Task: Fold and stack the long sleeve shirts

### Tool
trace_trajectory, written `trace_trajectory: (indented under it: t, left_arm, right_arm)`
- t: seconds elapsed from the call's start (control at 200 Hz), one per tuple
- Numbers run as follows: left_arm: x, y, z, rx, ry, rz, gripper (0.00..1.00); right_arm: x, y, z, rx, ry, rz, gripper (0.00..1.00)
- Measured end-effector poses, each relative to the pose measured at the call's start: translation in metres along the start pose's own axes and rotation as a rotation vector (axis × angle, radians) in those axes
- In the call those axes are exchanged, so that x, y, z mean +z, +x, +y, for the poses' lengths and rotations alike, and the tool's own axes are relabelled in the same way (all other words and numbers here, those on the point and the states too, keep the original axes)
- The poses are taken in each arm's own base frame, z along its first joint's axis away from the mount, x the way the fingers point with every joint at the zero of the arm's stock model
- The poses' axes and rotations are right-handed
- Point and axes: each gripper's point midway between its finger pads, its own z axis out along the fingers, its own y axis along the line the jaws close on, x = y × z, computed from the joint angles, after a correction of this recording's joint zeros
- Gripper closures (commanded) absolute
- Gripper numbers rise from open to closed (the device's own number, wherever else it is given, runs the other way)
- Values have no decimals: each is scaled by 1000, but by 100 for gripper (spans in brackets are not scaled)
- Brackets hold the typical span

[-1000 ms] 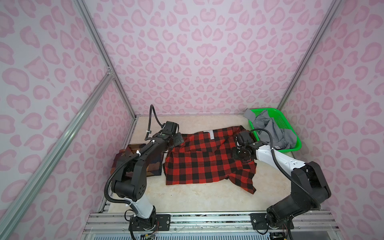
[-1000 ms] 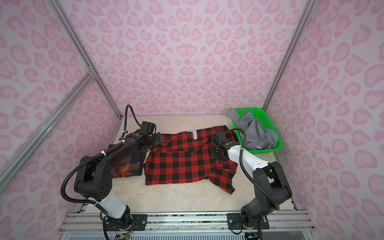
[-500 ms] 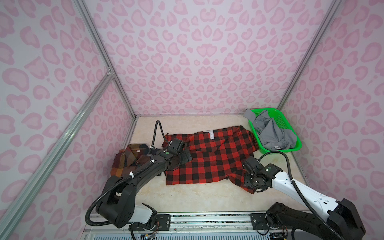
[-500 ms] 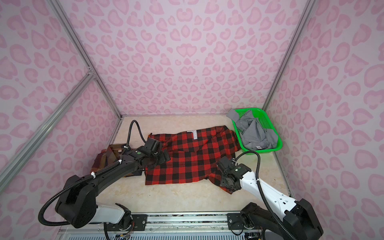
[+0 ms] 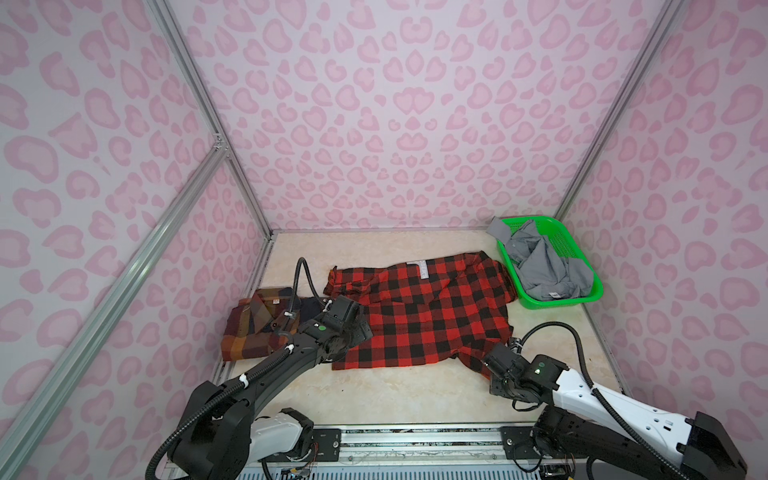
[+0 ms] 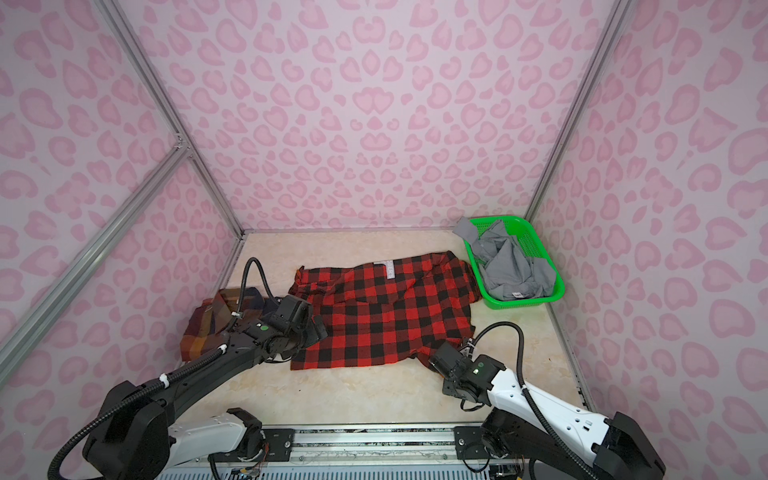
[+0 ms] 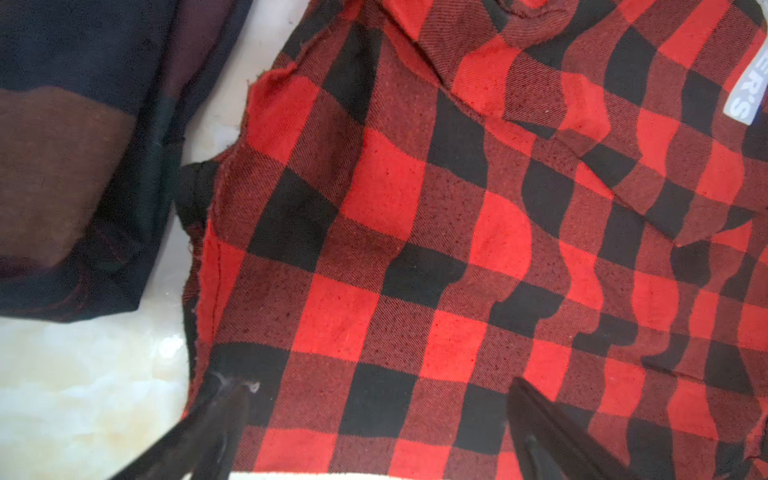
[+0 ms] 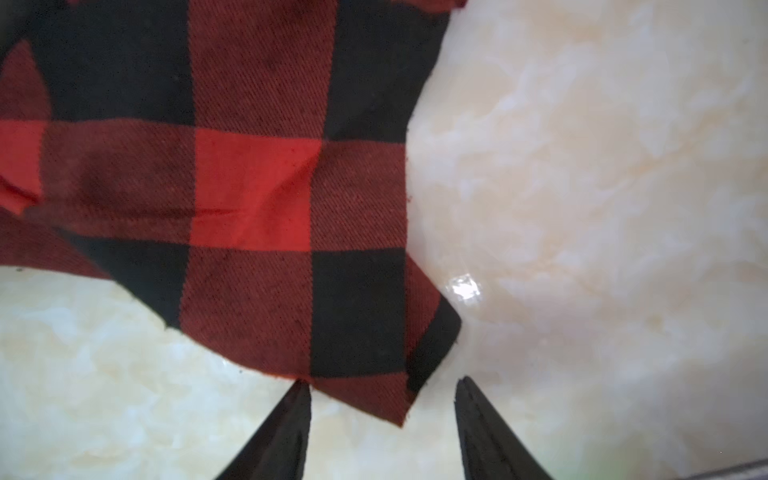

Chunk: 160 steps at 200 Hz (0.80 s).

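At the far left of both top views, the dark brown, orange and navy plaid shirt point(image 5: 253, 328) lies folded into a compact block on the pale marbled worktop point(image 5: 395, 399). The left wrist view shows a narrow strip of bare surface between it and the next garment. Next comes the left end effector point(image 7: 380, 386). A second ago it sat up at the far shoulder; it has since drawn back towards the near side and now hangs spread wide and empty over the left edge of the red-and-black buffalo check flannel shirt point(image 5: 419, 316). That flannel lies spread out in the middle of the worktop, its grey lettered label point(image 5: 422, 269) at the far edge, not yet folded. Further right, the right end effector point(image 8: 384, 384) has likewise come down from the far right shoulder to the near right corner. Its jaws stand parted with the cloth's pointed tip just between them, nothing pinched. With both arms now at the near hem, the work at the top looks finished and a fold from the hem seems to be in preparation. At the far right, the plain grey collared shirt point(image 5: 544, 266) waits crumpled in the green plastic mesh basket point(image 5: 557, 304).
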Motion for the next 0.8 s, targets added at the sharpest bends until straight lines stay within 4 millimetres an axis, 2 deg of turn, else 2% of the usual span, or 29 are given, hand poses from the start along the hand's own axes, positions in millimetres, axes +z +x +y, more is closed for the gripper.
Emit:
trace_trajectory:
  t: [0.14, 0.175, 0.225, 0.305, 0.42, 0.455, 0.525, 0.605, 0.705, 0.8]
  left_arm:
    - [3, 2, 3, 4, -8, -2, 2]
    - [3, 2, 3, 6, -8, -2, 2]
    - [5, 2, 3, 11, -8, -3, 2]
    - [7, 2, 3, 12, -13, -2, 2]
    - [9, 3, 5, 21, -21, 0, 2]
    - [9, 3, 6, 21, -22, 0, 2]
    - [9, 3, 6, 21, -25, 0, 2]
    - [10, 2, 7, 26, -28, -3, 2]
    - [10, 1, 7, 29, -33, -8, 2]
    - [12, 2, 8, 34, -40, -6, 3]
  right_arm:
    - [5, -6, 8, -20, -4, -30, 52]
    - [8, -7, 8, -23, 1, -33, 56]
    - [10, -8, 9, -37, 9, -36, 72]
    - [12, -10, 11, -48, 13, -39, 87]
    - [10, -13, 18, -68, -3, -44, 100]
    - [7, -14, 21, -70, -13, -43, 100]
    - [-9, -23, 32, -77, -60, -64, 100]
    - [-42, -37, 49, -81, -151, -110, 100]
    - [-95, -61, 72, -69, -284, -179, 100]
    - [-123, -75, 83, -79, -326, -206, 100]
